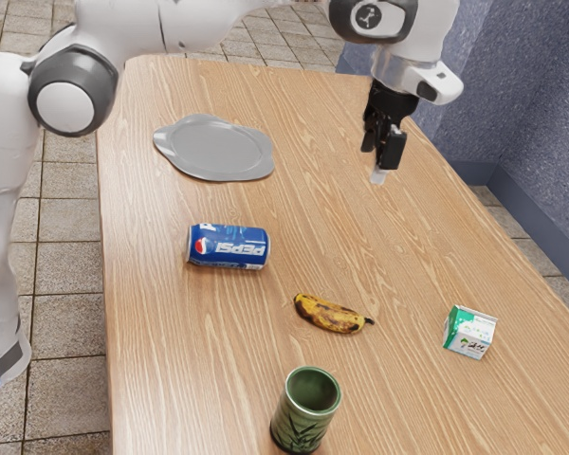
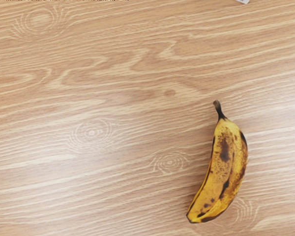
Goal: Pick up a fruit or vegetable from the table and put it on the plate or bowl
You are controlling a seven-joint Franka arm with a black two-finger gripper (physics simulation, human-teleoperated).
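A ripe yellow banana [image 1: 332,315] with brown spots lies on the wooden table, toward the front and middle. In the wrist view the banana [image 2: 220,164] lies flat on bare wood, its stem pointing away. The grey plate [image 1: 213,147] rests flat at the back of the table, toward the exterior view's left. My gripper [image 1: 381,161] hangs above the table at the back right, well apart from the banana and to the right of the plate. Its fingers stand open and hold nothing.
A blue Pepsi can [image 1: 228,246] lies on its side between the plate and the banana. A green cup [image 1: 306,409] stands at the table's front edge. A small white and green carton [image 1: 469,332] sits to the right of the banana. A blue-grey wall runs behind at the right.
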